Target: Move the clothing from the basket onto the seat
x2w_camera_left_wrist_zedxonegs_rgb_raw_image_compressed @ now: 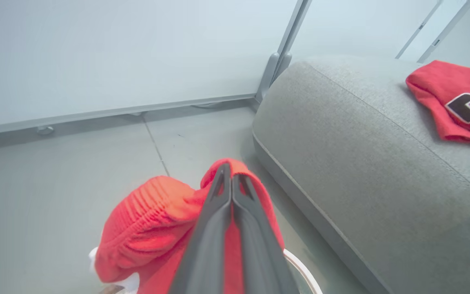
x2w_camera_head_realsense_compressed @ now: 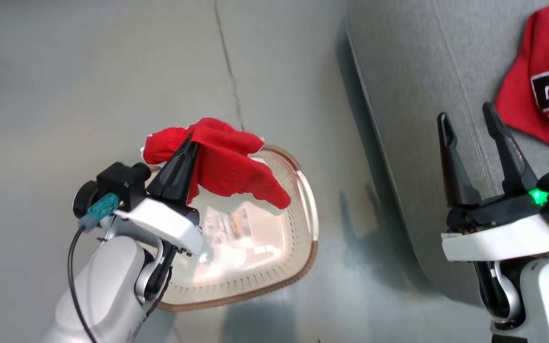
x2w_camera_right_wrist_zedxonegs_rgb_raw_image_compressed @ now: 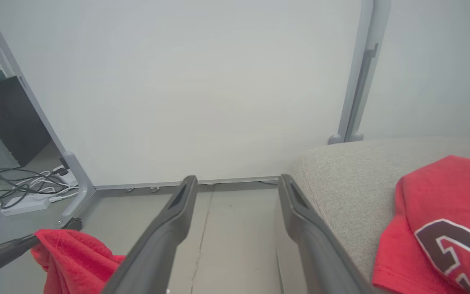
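My left gripper (x2w_camera_head_realsense_compressed: 189, 140) is shut on a plain red garment (x2w_camera_head_realsense_compressed: 229, 164) and holds it up above the far rim of the cream perforated basket (x2w_camera_head_realsense_compressed: 305, 224), whose sticker-marked floor is bare. The left wrist view shows the closed gripper (x2w_camera_left_wrist_zedxonegs_rgb_raw_image_compressed: 231, 171) with the red garment (x2w_camera_left_wrist_zedxonegs_rgb_raw_image_compressed: 149, 228) draped around it. A red jersey (x2w_camera_head_realsense_compressed: 548, 81) with black-and-white lettering lies on the grey seat (x2w_camera_head_realsense_compressed: 412, 95) at the upper right. My right gripper (x2w_camera_head_realsense_compressed: 467, 116) hangs open and empty over the seat's near edge, left of the jersey (x2w_camera_right_wrist_zedxonegs_rgb_raw_image_compressed: 443, 228).
Grey tiled floor (x2w_camera_head_realsense_compressed: 112, 71) surrounds the basket, with a crack line running away from it. A white partition wall with grey posts (x2w_camera_right_wrist_zedxonegs_rgb_raw_image_compressed: 359, 69) stands behind the seat. Cables and a power strip (x2w_camera_right_wrist_zedxonegs_rgb_raw_image_compressed: 23, 200) lie on the floor at the far left.
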Tool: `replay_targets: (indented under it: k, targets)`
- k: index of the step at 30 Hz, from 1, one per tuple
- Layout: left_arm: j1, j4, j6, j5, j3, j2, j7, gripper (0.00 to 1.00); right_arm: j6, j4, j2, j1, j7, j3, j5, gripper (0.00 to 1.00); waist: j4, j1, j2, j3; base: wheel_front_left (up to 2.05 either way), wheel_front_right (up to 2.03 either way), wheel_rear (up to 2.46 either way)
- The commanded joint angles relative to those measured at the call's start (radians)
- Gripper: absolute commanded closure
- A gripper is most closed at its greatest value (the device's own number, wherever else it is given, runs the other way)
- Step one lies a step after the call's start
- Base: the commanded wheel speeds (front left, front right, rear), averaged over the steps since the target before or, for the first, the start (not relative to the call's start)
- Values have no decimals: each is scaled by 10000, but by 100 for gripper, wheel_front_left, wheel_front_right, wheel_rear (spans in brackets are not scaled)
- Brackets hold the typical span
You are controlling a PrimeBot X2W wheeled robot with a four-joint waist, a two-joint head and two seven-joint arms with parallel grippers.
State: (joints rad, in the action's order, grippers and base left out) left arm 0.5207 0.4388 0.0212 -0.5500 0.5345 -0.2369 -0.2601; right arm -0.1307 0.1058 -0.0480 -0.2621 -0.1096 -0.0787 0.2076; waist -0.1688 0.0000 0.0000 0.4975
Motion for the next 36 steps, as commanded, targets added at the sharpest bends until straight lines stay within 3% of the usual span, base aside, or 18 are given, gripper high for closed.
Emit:
replay_targets:
  k: [1,12,20,36]
  targets:
    - [-280,-382,-80,139,-205,-33,-43,100,-2,19,-49,178,83,27,-60,0,545,0,0,-810,0,0,0]
    - [-1634,-2961,-348,597,-1200,96,-44,100,-2,-62,-51,973,697,305,-146,0,1347,0,0,-2446,0,0,0]
    - [-2175,-3914,-412,770,-1228,19,-44,100,-2,-182,-49,1604,946,403,-44,0,1566,0,0,-3317,0,0,0]
    - [-4077,-5293,-1057,579,-859,-77,366,100,-2,-343,-49,3024,1225,332,334,0,1568,0,0,-4888,0,0,0]
